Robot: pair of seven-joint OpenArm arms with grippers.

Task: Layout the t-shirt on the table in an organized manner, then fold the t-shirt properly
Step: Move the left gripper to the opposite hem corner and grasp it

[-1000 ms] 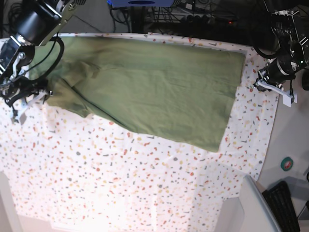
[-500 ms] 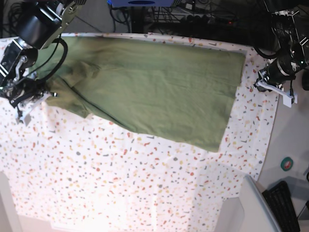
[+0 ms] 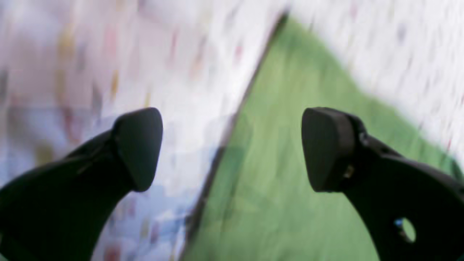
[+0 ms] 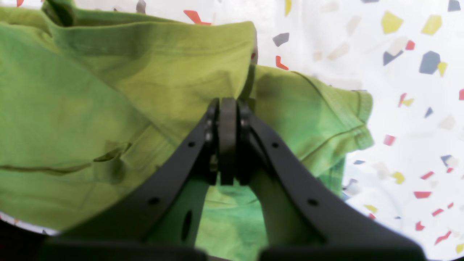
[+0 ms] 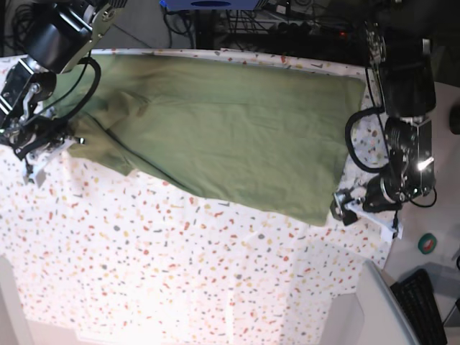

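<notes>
One t-shirt (image 5: 230, 129), one table (image 5: 180, 273), two tools: left (image 5: 343, 208), right (image 5: 43, 151).

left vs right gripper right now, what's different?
The left gripper is open and holds nothing; the right gripper is shut on the t-shirt. The left sits at the shirt's bottom hem corner, the right at the sleeve end. The left wrist view is motion-blurred, the right sharp. Both have black fingers.
</notes>
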